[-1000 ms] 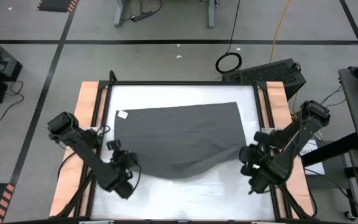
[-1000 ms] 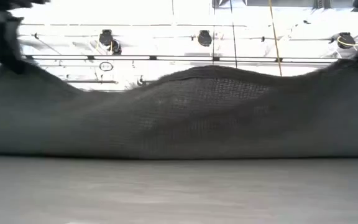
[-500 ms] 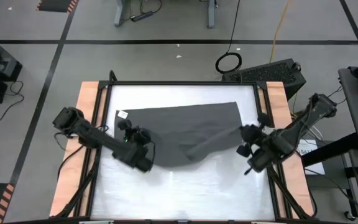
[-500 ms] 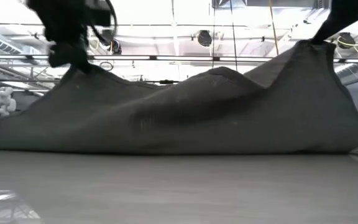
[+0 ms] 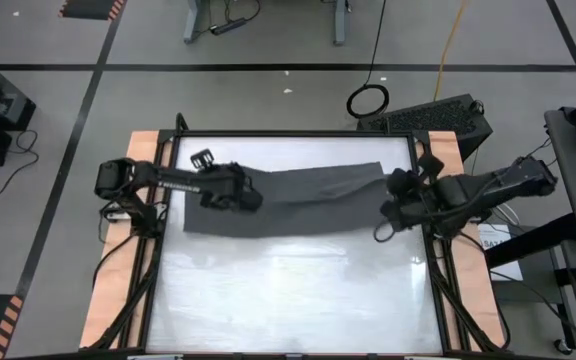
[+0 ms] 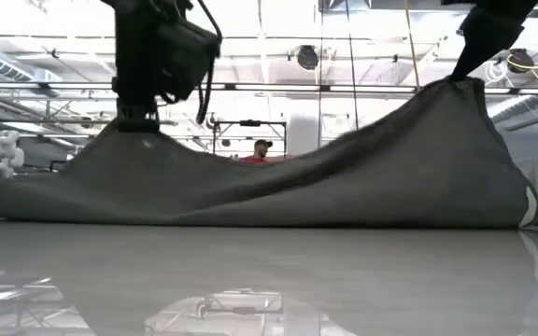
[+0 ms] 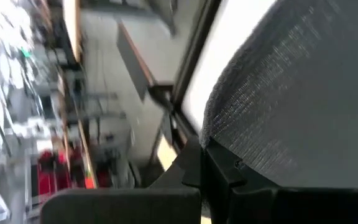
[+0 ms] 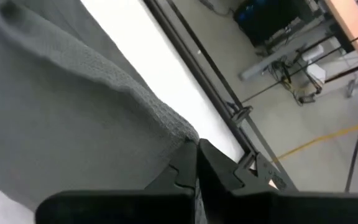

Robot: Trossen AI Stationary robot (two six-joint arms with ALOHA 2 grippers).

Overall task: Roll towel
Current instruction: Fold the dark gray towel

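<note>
The dark grey towel (image 5: 308, 200) lies across the far half of the white table (image 5: 288, 290), its near part lifted and brought back over its far part. In the low view the towel (image 6: 344, 182) rests on the table along its lower fold and sags between two raised ends. My left gripper (image 5: 246, 196) is shut on the left end and stands above the towel (image 6: 136, 121). My right gripper (image 5: 388, 210) is shut on the right end, held higher (image 6: 460, 79). My left gripper pinches the towel's left-hand edge (image 7: 219, 134) between its two fingers, coming from above. That end is lifted off the table; the cloth slopes down from the fingers and lies on the table below. My right gripper pinches the towel's right-hand edge at a rolled hem (image 8: 179, 134) between its two fingers, from above. That end (image 6: 456, 93) is lifted high. The cloth hangs from it in a steep slope down to the table.
A black frame and wooden side rails (image 5: 138, 200) border the table. The near half of the table shows bare white. A person (image 6: 262, 147) stands far off in the room behind.
Both grippers have gone toward the table's far edge and up, carrying the towel's near edge with them. The near part has been lifted and folded back over the far part, which has stayed in place. The towel now covers a narrower strip.
</note>
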